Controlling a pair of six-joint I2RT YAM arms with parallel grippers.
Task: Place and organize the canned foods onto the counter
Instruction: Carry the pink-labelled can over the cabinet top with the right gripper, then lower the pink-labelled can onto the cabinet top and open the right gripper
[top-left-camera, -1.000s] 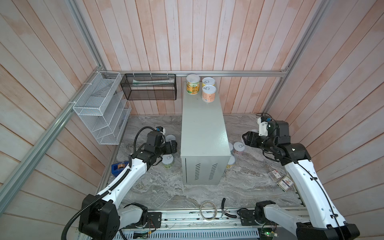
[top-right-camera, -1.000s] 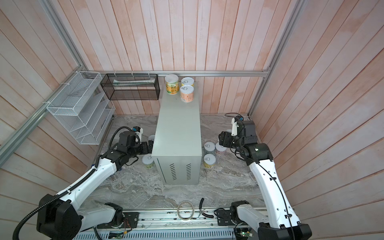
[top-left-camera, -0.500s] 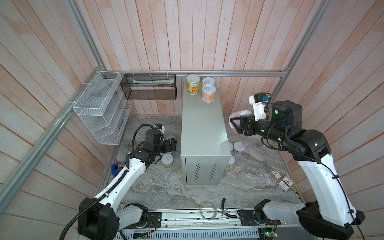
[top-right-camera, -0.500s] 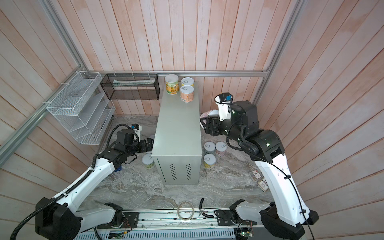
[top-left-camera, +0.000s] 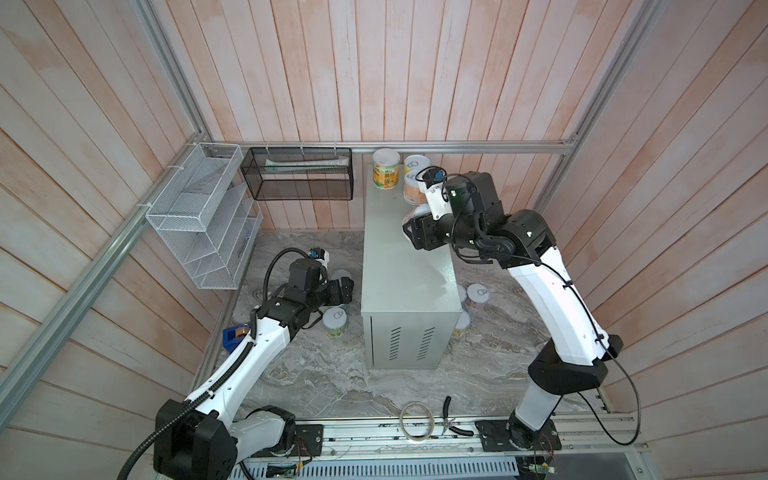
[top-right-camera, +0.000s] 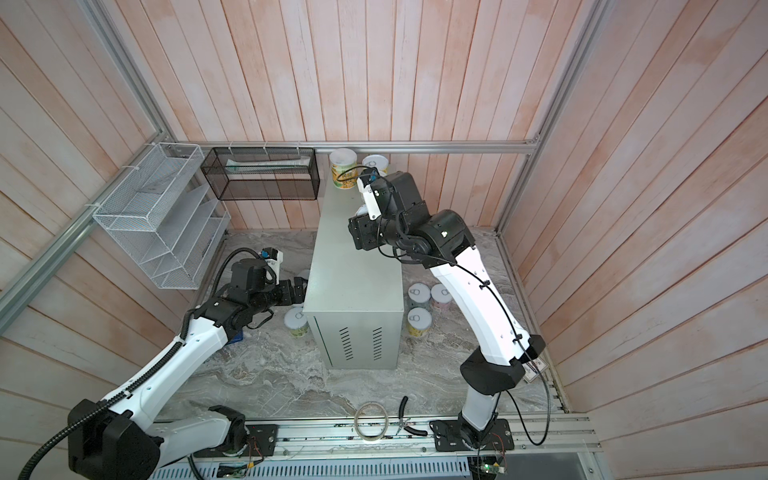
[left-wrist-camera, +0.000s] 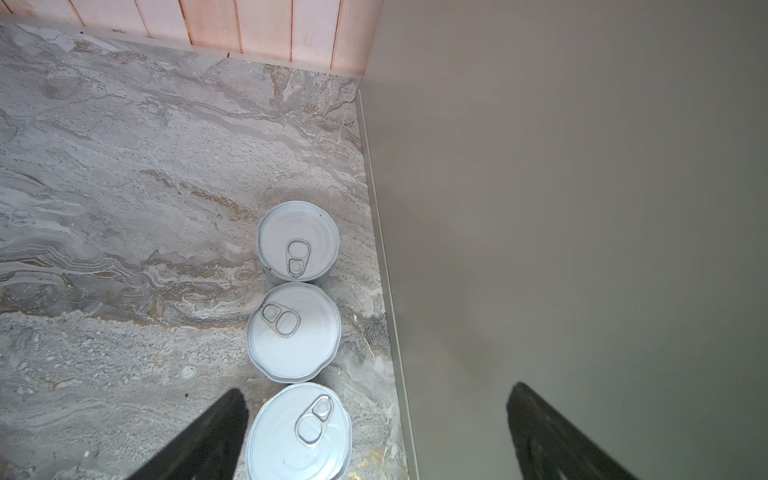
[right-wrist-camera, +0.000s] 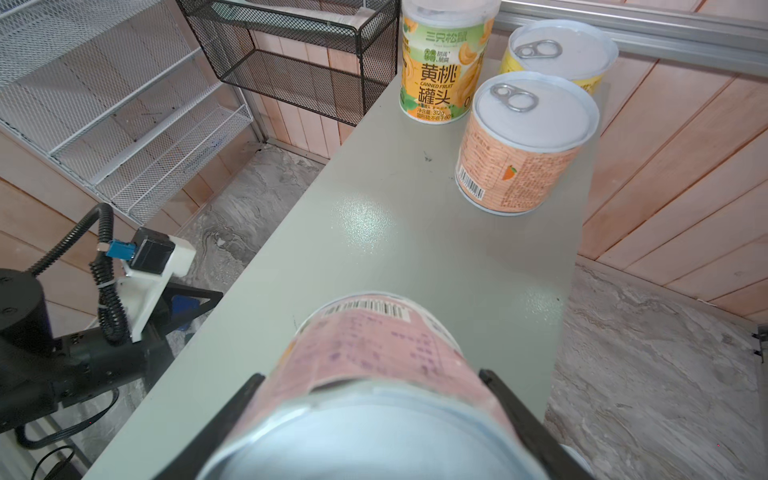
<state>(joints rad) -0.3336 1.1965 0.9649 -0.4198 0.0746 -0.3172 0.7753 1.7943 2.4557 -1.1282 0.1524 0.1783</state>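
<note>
Black right fingers (right-wrist-camera: 525, 424) clasp a pink-labelled cylindrical can (right-wrist-camera: 374, 353) over the tall pale grey metal table (right-wrist-camera: 374, 232), a grip only the right wrist view shows plainly. Left fingers (left-wrist-camera: 208, 440) stand spread wide, empty, above three silver-lidded cans (left-wrist-camera: 294, 332) on grey-veined marble (left-wrist-camera: 124, 208), partly hidden in both top views.

Both top views: mounted high at front, looking down & toward back wall (top-left-camera: 374, 83); far off, whole cell in frame, nearly same pic, tall grey surface (top-left-camera: 399, 274) centre. Left wrist cam: close, steeply down past left hand (left-wrist-camera: 376, 390) onto marble floor (left-wrist-camera: 124, 166), three cans (left-wrist-camera: 294, 332), surface's side. Right wrist cam: close, along surface top over right hand (right-wrist-camera: 372, 374) & pink can (right-wrist-camera: 365, 340) to back cans (right-wrist-camera: 523, 141), also in top views
</note>
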